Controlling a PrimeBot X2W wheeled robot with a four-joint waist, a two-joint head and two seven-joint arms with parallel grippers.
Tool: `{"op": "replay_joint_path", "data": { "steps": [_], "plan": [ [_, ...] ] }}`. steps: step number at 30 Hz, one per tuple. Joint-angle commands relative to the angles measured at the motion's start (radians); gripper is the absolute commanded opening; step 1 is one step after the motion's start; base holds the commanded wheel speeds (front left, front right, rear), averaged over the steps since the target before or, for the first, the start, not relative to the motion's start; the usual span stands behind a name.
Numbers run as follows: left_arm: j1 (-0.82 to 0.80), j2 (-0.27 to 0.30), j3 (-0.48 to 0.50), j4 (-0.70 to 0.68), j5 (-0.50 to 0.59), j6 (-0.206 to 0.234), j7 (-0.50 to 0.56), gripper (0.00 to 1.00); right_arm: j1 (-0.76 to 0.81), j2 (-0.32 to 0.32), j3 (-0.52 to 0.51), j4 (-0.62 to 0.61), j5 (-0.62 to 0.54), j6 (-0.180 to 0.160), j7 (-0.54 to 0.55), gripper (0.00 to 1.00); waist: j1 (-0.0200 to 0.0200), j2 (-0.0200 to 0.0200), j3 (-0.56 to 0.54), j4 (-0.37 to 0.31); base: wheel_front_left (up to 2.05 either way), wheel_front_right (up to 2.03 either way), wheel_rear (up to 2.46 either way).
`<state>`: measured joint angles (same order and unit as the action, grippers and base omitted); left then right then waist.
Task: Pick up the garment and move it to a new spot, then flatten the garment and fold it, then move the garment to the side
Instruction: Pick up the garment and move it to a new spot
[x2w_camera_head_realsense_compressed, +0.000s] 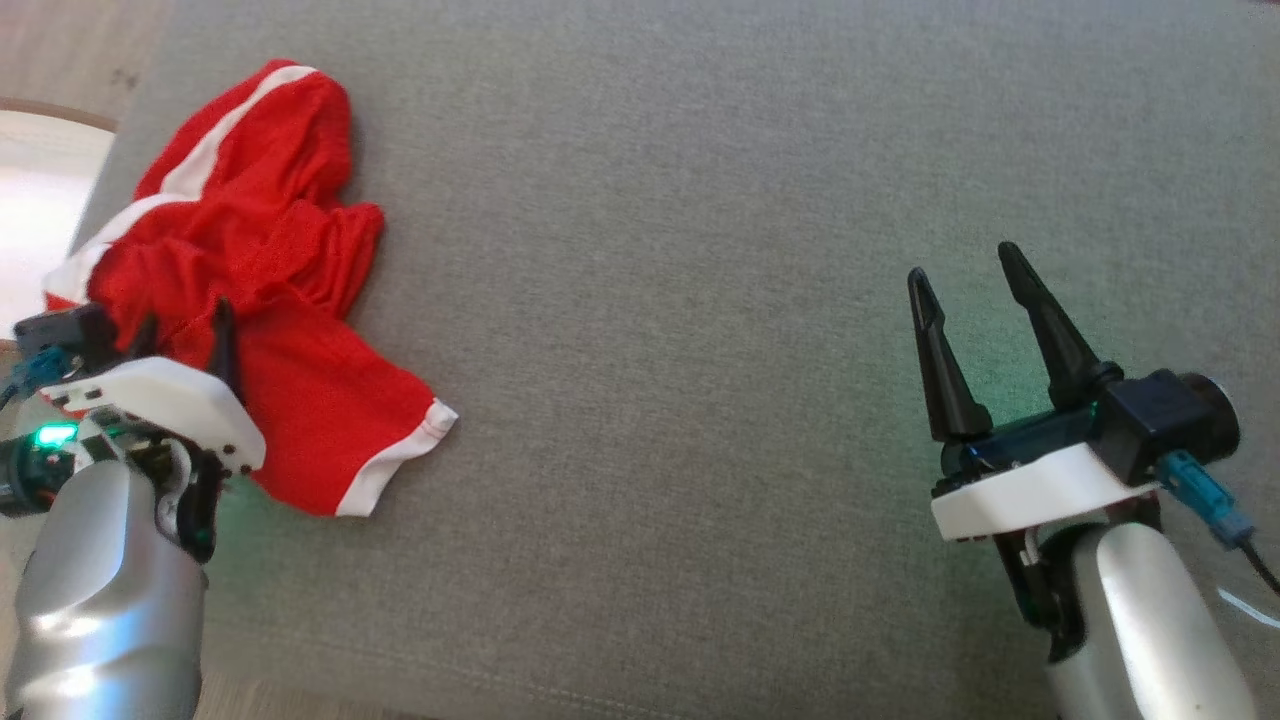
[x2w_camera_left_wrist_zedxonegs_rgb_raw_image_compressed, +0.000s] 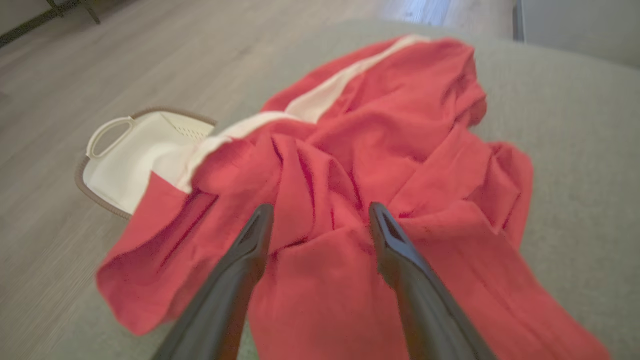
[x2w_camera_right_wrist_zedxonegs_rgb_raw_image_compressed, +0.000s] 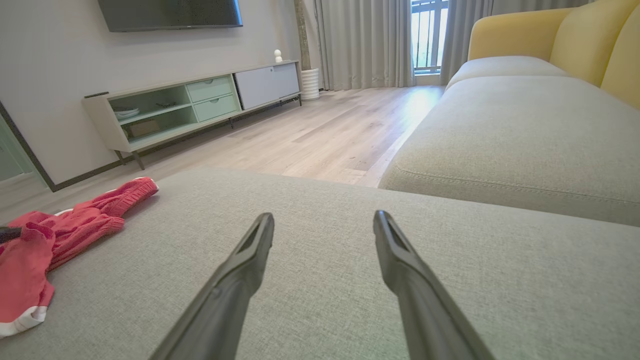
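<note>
A crumpled red garment (x2w_camera_head_realsense_compressed: 270, 290) with white stripes and hem lies at the left end of the grey cushion (x2w_camera_head_realsense_compressed: 700, 300). My left gripper (x2w_camera_head_realsense_compressed: 185, 325) hovers over its near part, open, its two dark fingers straddling a bunched fold of the garment (x2w_camera_left_wrist_zedxonegs_rgb_raw_image_compressed: 360, 165) without closing on it. Far to the right, my right gripper (x2w_camera_head_realsense_compressed: 965, 285) stands open above bare cushion, nothing between its fingers (x2w_camera_right_wrist_zedxonegs_rgb_raw_image_compressed: 250, 260). From that side the garment (x2w_camera_right_wrist_zedxonegs_rgb_raw_image_compressed: 55, 235) lies low at the left.
A white basket (x2w_camera_left_wrist_zedxonegs_rgb_raw_image_compressed: 135, 155) with a handle sits on the wooden floor just beyond the cushion's left edge. A second grey sofa seat (x2w_camera_right_wrist_zedxonegs_rgb_raw_image_compressed: 525, 130) with yellow backrests lies ahead of the right gripper. A TV cabinet (x2w_camera_right_wrist_zedxonegs_rgb_raw_image_compressed: 190, 105) stands across the room.
</note>
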<state>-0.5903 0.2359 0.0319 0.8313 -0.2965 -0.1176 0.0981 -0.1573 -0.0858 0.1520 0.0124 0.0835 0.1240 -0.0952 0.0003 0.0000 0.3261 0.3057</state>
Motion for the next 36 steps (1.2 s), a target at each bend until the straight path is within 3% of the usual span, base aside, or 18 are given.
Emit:
{"op": "replay_joint_path", "data": {
  "steps": [1,7,8,9,10,16,21,25,29,36],
  "plan": [
    [-0.044,0.056,0.012,0.004,0.002,-0.006,0.025,1.0,-0.037,-0.006,0.022,-0.047,-0.008,0.007,0.005,1.0,-0.0003,0.0,0.023,-0.017,0.0,0.0,0.0],
    [-0.112,0.082,-0.057,0.118,-0.037,-0.012,0.113,1.0,-0.042,-0.009,0.014,-0.076,-0.016,0.007,0.019,1.0,-0.0003,0.0,0.047,-0.039,0.0,0.0,0.0],
    [-0.118,0.087,-0.067,0.127,-0.046,-0.012,0.114,0.66,-0.041,-0.009,0.012,-0.078,-0.016,0.007,0.019,1.0,-0.0003,0.0,0.047,-0.042,0.0,0.0,0.0],
    [-0.123,0.091,-0.074,0.134,-0.057,-0.013,0.112,0.09,-0.04,-0.007,0.009,-0.078,-0.017,0.007,0.018,1.0,-0.0003,0.0,0.045,-0.045,0.0,0.0,0.0],
    [-0.126,0.096,-0.082,0.138,-0.067,-0.013,0.106,0.0,-0.039,-0.006,0.008,-0.077,-0.016,0.007,0.017,1.0,-0.0003,0.0,0.042,-0.048,0.0,0.0,0.0],
    [-0.138,0.138,-0.087,0.124,-0.078,-0.013,-0.063,0.0,-0.036,0.003,0.011,-0.054,-0.01,0.007,0.001,1.0,-0.0003,0.0,-0.001,-0.069,0.0,0.0,0.0],
    [-0.146,0.135,-0.085,0.069,-0.081,-0.013,-0.213,0.0,-0.034,0.017,0.015,-0.016,0.003,0.007,-0.025,1.0,-0.0003,0.0,-0.056,-0.093,0.0,0.0,0.0],
    [-0.15,0.131,-0.103,0.01,-0.07,-0.013,-0.264,0.0,-0.029,0.024,0.015,0.009,0.012,0.007,-0.043,1.0,-0.0003,0.0,-0.091,-0.11,0.0,0.0,0.0],
    [-0.147,0.108,-0.132,-0.089,-0.067,-0.013,-0.276,0.0,-0.024,0.031,0.015,0.038,0.024,0.007,-0.067,1.0,-0.0003,0.0,-0.126,-0.141,0.0,0.0,0.0],
    [-0.12,0.039,-0.189,-0.291,-0.072,0.0,-0.195,0.0,-0.028,0.035,0.021,0.063,0.043,0.007,-0.093,1.0,-0.0003,0.0,-0.136,-0.212,0.0,0.0,0.0]
  ]
}}
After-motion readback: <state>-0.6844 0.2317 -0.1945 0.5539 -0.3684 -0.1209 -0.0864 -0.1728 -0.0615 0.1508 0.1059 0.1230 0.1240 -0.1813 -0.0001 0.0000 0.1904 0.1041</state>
